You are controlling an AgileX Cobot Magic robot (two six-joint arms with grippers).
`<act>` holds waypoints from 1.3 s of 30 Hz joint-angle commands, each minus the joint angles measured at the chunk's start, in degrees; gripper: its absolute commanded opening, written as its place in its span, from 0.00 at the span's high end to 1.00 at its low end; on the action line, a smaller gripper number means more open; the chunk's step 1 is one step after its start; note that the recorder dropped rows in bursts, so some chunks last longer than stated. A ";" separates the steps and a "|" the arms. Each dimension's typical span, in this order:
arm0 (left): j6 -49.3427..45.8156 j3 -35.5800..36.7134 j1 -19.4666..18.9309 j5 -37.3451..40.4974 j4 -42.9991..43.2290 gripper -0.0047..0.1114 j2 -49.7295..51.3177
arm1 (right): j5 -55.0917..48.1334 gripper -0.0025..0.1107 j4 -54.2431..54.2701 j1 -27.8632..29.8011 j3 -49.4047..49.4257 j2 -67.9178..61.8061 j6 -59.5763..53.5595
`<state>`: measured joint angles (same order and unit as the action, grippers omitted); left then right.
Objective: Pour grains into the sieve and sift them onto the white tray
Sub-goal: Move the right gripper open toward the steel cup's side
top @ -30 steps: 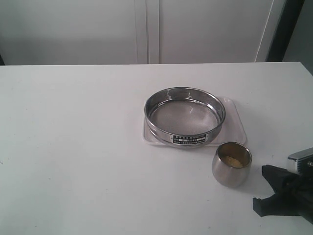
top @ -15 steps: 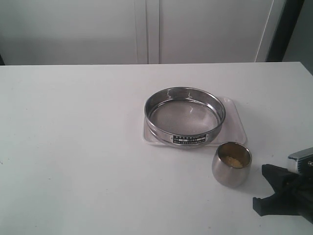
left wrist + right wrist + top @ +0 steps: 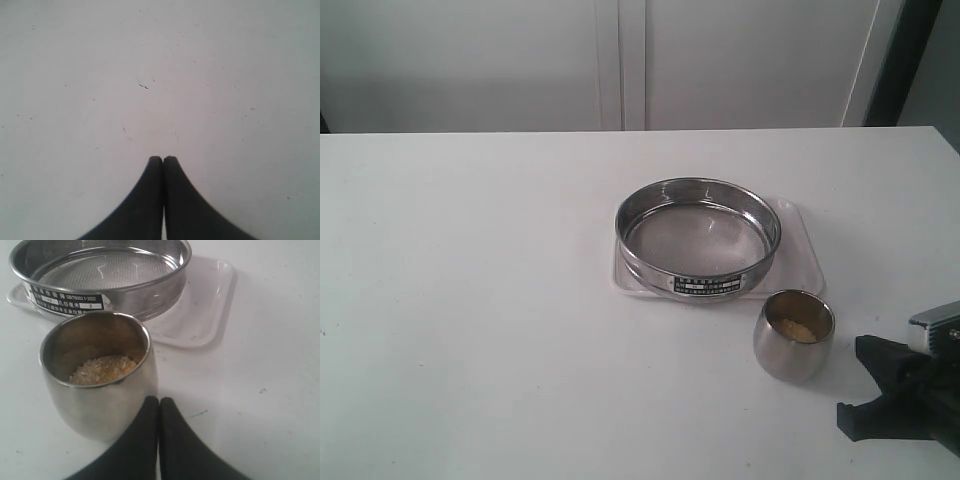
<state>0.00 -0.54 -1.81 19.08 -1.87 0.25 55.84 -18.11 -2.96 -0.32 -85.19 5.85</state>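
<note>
Grains (image 3: 102, 369) lie in a small steel cup (image 3: 90, 405) on the desk (image 3: 470, 300), just beside the sieve (image 3: 705, 285), which sits on the white tray (image 3: 802, 250). The right fingers (image 3: 172, 440) are pressed together near the cup, gripping nothing. The left fingers (image 3: 150, 200) are likewise closed, over the desk.

Left tool (image 3: 163, 159) with matte black tapering curved fingers, right tool (image 3: 159, 401) alike, silver-grey housing (image 3: 934, 321)

My right gripper (image 3: 160, 401) runs off the exterior frame edge at 4 o'clock. Most of white tray (image 3: 802, 250) hidden under sieve (image 3: 698, 240). Print on sieve's label (image 3: 707, 287) too small to read there.
</note>
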 commanded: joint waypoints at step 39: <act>0.00 0.54 0.27 0.29 -0.20 0.96 -0.25 | 14.12 0.98 -5.89 0.05 0.32 -9.27 0.77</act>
<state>0.00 -0.54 -1.81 19.08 -1.87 0.25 69.10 -21.79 -2.96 -0.22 -94.16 6.33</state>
